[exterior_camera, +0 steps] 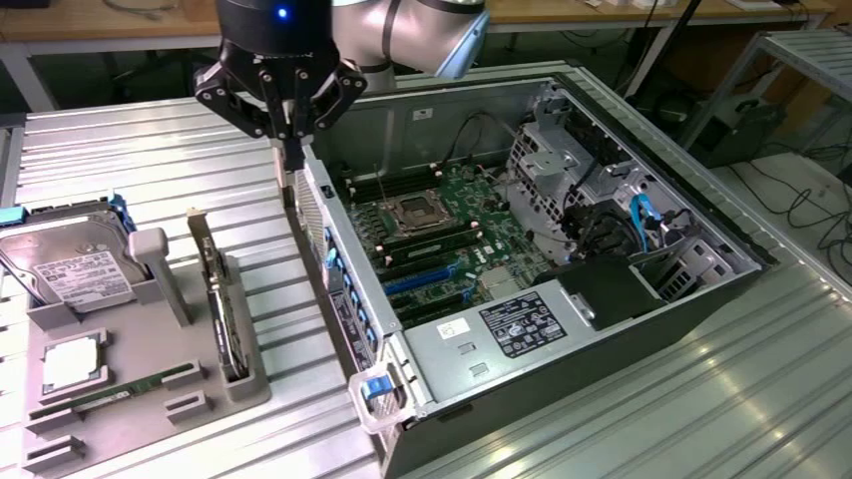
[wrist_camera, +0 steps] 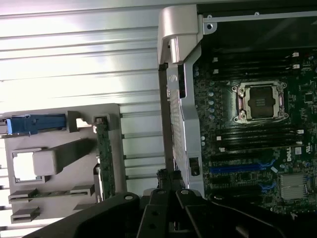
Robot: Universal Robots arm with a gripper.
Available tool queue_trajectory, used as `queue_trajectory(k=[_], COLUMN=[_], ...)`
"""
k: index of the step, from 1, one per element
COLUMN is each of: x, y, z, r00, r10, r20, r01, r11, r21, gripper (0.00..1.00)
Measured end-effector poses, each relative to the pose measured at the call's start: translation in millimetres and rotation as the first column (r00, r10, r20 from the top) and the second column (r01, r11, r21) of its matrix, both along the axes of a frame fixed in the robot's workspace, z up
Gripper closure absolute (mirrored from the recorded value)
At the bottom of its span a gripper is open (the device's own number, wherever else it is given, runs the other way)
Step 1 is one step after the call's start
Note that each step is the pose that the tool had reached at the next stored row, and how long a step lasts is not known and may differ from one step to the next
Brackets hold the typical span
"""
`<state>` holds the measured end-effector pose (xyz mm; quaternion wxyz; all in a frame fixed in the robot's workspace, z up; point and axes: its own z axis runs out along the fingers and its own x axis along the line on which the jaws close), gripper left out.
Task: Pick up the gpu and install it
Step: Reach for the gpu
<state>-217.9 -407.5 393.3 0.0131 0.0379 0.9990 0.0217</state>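
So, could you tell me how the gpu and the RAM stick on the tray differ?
The gpu stands on its edge in a slot, and so does the RAM stick. The gpu is longer; the RAM stick is a narrow strip. Both are green boards in the grey tray, and the pincer holds neither.

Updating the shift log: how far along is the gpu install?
Nothing looks done. The gpu stands in the gray tray; the gripper, fingers shut, hangs apparently empty between tray and computer case. Pickup and seating remain: the blue slots are bare.
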Motion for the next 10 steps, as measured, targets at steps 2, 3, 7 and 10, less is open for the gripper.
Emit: queue_trajectory(k=[2, 3, 7, 10], x=[-1.6, -2.3, -5.3, -8.9], y=[-0.3, -0.4, -1.0, -1.4], z=[0.0, 0.0, 0.0, 0.0], r00=[1.0, 1.0, 1.0, 1.0], r10=[0.0, 0.0, 0.0, 0.0], r20=[0.0001, 0.0, 0.0, 0.0], r01=[0.0, 0.0, 0.0, 0.0], r11=[1.0, 1.0, 1.0, 1.0], r21=[0.0, 0.0, 0.0, 0.0001], gripper=[0.89, 0.89, 0.89, 0.89])
